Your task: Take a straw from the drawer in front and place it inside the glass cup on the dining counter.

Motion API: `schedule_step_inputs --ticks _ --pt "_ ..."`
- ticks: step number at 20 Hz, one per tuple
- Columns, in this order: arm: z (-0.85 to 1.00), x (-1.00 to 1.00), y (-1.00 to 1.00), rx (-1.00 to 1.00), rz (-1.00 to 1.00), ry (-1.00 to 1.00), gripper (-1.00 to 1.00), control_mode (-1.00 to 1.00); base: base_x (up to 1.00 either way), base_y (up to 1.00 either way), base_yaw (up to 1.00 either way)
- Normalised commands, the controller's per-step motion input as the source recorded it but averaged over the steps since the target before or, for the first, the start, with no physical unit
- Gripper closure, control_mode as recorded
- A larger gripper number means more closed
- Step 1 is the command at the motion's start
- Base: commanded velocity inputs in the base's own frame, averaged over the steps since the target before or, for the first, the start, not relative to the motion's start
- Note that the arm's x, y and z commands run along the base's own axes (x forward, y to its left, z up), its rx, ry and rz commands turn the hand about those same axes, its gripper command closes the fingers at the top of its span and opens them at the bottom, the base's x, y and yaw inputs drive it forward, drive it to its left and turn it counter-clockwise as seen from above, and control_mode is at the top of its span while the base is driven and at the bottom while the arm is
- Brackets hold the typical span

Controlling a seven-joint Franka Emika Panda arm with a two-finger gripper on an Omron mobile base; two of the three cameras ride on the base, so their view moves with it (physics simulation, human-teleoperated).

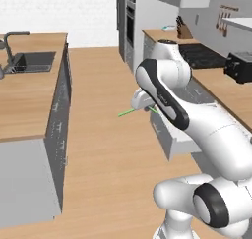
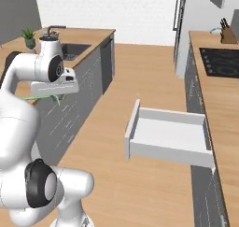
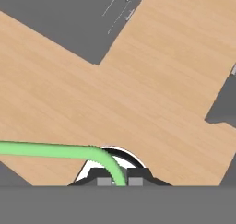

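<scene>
My gripper point(image 3: 120, 181) is shut on the straw point(image 3: 50, 150), a thin bright-green stick that bends out of the fingertips and runs off to the left of the hand view. In the left base view the straw point(image 1: 129, 112) sticks out leftward from the gripper point(image 1: 147, 107), over the wood floor between the two counters. The drawer point(image 2: 168, 137) stands pulled out and looks empty inside. On the left lies the dining counter point(image 1: 29, 100) with its dark sink point(image 1: 32, 61). The glass cup is out of view.
The far counter point(image 1: 231, 93) carries a black cooktop point(image 1: 202, 55), a toaster point(image 1: 240, 66) and a knife block point(image 1: 184, 30). A potted plant point(image 2: 29, 37) stands on the island near the tap point(image 1: 12, 39). Tall oven cabinets point(image 1: 129, 21) stand on the right at the aisle's far end.
</scene>
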Motion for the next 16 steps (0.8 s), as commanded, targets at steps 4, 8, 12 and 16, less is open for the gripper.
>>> schedule_step_inputs --ticks 4,8,12,16 --pt "0.0 0.0 0.0 0.0 0.0 0.0 1.0 1.0 0.16 1.0 -0.17" --pt "0.0 0.0 0.0 0.0 0.0 0.0 1.0 1.0 0.3 1.0 -0.12" --pt "0.0 0.0 0.0 0.0 0.0 0.0 1.0 1.0 0.2 1.0 -0.12" --pt "0.0 0.0 0.0 0.0 0.0 0.0 1.0 1.0 0.26 1.0 -0.14"
